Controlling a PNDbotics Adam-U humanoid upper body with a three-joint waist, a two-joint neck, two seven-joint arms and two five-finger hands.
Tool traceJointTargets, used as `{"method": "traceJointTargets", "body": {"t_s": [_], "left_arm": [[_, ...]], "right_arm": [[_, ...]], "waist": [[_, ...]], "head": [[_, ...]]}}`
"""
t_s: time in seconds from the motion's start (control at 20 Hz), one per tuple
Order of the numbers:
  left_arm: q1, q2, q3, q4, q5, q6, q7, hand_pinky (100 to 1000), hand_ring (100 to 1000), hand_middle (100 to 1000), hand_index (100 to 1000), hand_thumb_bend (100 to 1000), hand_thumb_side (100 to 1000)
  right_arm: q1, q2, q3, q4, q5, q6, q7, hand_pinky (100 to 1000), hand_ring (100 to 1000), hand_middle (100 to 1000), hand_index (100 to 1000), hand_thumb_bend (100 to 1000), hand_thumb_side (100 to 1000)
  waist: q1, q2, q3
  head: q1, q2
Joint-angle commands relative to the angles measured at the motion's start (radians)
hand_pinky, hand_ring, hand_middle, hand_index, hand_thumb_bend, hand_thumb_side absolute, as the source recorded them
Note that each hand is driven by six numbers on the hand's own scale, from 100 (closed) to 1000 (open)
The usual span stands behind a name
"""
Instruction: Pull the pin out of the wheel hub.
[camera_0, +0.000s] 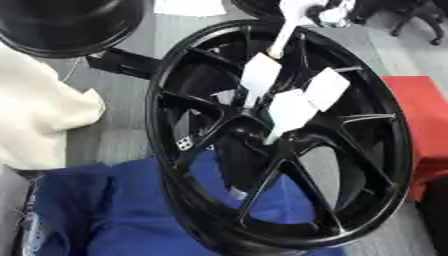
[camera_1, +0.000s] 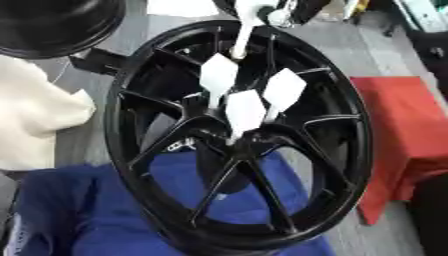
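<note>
I see the black wheel hub (camera_0: 280, 135) tilted on blue cloth (camera_0: 122, 210) — white-tagged pins (camera_0: 291, 111) at its centre; one hand shows.

Below right hand (camera_0: 325, 14) at top edge: black spoked metal wheel hub (camera_0: 159, 115), tilted, resting on rumpled blue cloth (camera_0: 114, 210); white flat-tagged pins (camera_0: 291, 111) in its centre; cream folded cloth (camera_0: 39, 110) lower left, red box (camera_0: 429, 125) lower right.

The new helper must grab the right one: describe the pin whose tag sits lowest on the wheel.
Find the big black spoked wheel propped over the blue cloth. White pins with diamond-shaped white tags stick out near its hub. The wanted pin carries the lowest tag, set between and below the upper-left tag and the upper-right tag.
</note>
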Motion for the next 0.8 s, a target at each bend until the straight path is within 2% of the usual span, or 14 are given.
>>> {"method": "traceJointTargets", "body": {"t_s": [0.05,0.35,0.45,0.7,0.75,0.8], "left_arm": [[-0.004,0.023,0.013,-0.02,-0.003,-0.006,0.001,748,777,653,754,109,742],[-0.005,0.024,0.017,-0.02,-0.006,-0.009,0.006,748,777,653,753,108,741],[-0.005,0.024,0.017,-0.02,-0.007,-0.008,0.006,748,777,653,753,107,740],[-0.007,0.026,0.019,-0.02,-0.008,-0.01,0.008,748,776,653,753,105,739],[-0.007,0.026,0.019,-0.02,-0.009,-0.01,0.009,748,776,653,753,105,739],[-0.006,0.025,0.02,-0.02,-0.008,-0.009,0.009,748,777,653,753,105,739]], "right_arm": [[0.02,-0.095,-0.085,-0.01,0.022,0.012,-0.048,712,554,308,467,100,260],[0.175,-0.214,-0.232,0.028,0.075,0.051,-0.176,712,545,316,476,100,316],[0.244,-0.242,-0.291,0.051,0.078,0.072,-0.238,708,537,318,479,100,352],[0.388,-0.28,-0.392,0.113,0.091,0.123,-0.385,710,539,330,491,100,352],[0.409,-0.284,-0.404,0.124,0.1,0.133,-0.405,715,547,340,500,100,341],[0.432,-0.288,-0.415,0.135,0.114,0.145,-0.42,720,559,357,516,100,116]], "waist": [[0.006,-0.027,-0.006],[0.011,-0.025,-0.011],[0.013,-0.024,-0.012],[0.019,-0.024,-0.015],[0.02,-0.024,-0.016],[0.02,-0.024,-0.017]], "head": [[0.011,0.002],[0.029,-0.001],[0.036,-0.002],[0.051,-0.003],[0.054,-0.003],[0.058,-0.004]]}}
